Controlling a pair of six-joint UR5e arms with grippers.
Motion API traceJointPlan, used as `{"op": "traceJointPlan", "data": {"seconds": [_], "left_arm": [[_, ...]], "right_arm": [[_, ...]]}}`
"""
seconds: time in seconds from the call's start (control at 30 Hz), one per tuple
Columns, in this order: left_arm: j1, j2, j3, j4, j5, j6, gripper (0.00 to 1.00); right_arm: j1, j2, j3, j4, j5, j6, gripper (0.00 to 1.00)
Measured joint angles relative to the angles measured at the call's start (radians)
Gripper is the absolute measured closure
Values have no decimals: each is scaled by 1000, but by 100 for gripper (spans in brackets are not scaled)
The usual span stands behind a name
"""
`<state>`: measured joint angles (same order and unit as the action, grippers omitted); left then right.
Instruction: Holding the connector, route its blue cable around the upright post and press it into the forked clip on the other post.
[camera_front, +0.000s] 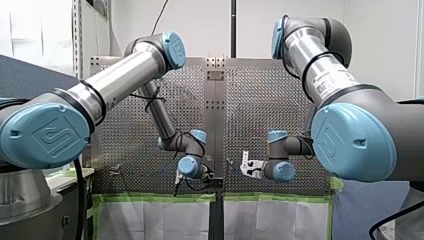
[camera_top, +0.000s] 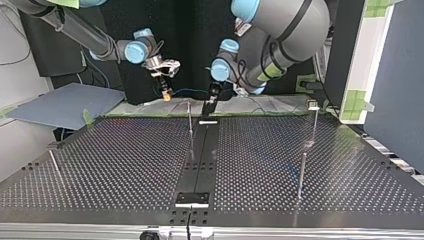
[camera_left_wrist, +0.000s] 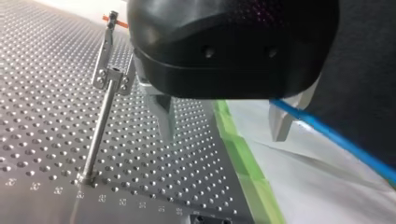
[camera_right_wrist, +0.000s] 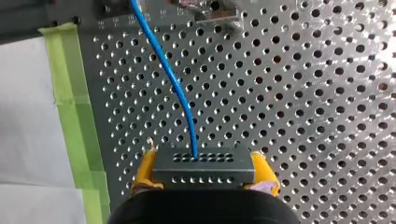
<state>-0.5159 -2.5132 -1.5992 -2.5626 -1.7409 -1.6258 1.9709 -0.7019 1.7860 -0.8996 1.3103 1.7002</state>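
My right gripper (camera_right_wrist: 204, 179) is clamped on the connector (camera_right_wrist: 204, 163), blue cable (camera_right_wrist: 175, 88) running ahead of it over the table (camera_right_wrist: 303, 116), and my left gripper (camera_left_wrist: 223, 119) is wide open, cable just beside it.

Bright blue cable (camera_right_wrist: 180, 93). Dark grey connector (camera_right_wrist: 204, 165), two rows of small dark holes. Yellow pads (camera_right_wrist: 144, 171) on my right gripper (camera_right_wrist: 204, 176). My left gripper (camera_left_wrist: 223, 133): black body, grey metal fingers (camera_left_wrist: 164, 116). Silver table (camera_right_wrist: 303, 93), grid of holes. Green tape (camera_right_wrist: 74, 116). Light blue joint caps (camera_front: 45, 135).

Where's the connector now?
In the right wrist view, the connector is clamped between my right pincer's yellow pads, over the perforated table near green tape.
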Motion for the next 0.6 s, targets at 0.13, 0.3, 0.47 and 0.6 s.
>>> {"op": "traceJointPlan", "data": {"seconds": [0.13,0.3,0.47,0.6], "left_arm": [[-13,0,0,11,-37,-37,0],[-27,0,0,27,-82,-83,0],[-41,0,0,54,-122,-122,0],[-59,0,0,83,-155,-155,0]], "right_arm": [[-7,0,-7,4,-22,2,100],[-20,1,-8,9,-36,5,100],[-34,1,-9,11,-50,7,100],[-45,1,-10,9,-60,13,100]]}}
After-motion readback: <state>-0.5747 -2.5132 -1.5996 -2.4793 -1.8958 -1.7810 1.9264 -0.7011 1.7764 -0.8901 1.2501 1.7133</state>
